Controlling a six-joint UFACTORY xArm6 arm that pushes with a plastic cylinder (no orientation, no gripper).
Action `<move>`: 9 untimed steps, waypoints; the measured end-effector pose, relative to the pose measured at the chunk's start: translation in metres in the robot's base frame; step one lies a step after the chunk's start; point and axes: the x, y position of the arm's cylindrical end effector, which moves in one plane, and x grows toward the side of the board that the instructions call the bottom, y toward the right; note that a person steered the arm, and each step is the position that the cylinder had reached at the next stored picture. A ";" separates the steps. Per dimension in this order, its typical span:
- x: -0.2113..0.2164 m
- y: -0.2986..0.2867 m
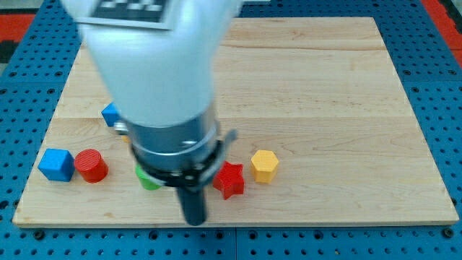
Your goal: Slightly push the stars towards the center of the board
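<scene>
A red star (230, 180) lies near the view's bottom edge, just right of my rod. A yellow hexagonal block (264, 165) sits right of it. A green block (148, 178) peeks out left of the rod, mostly hidden by the arm; its shape cannot be made out. A blue block (111, 114) is partly hidden behind the arm at the left. My tip (195, 220) is at the bottom of the board, below and left of the red star, a short gap apart.
A blue cube (56, 165) and a red cylinder (91, 165) stand at the bottom left of the wooden board (325, 108). The big white arm body covers the upper left middle. Blue pegboard surrounds the board.
</scene>
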 end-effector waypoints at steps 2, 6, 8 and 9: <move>-0.020 0.031; -0.030 0.025; -0.037 0.023; -0.037 0.027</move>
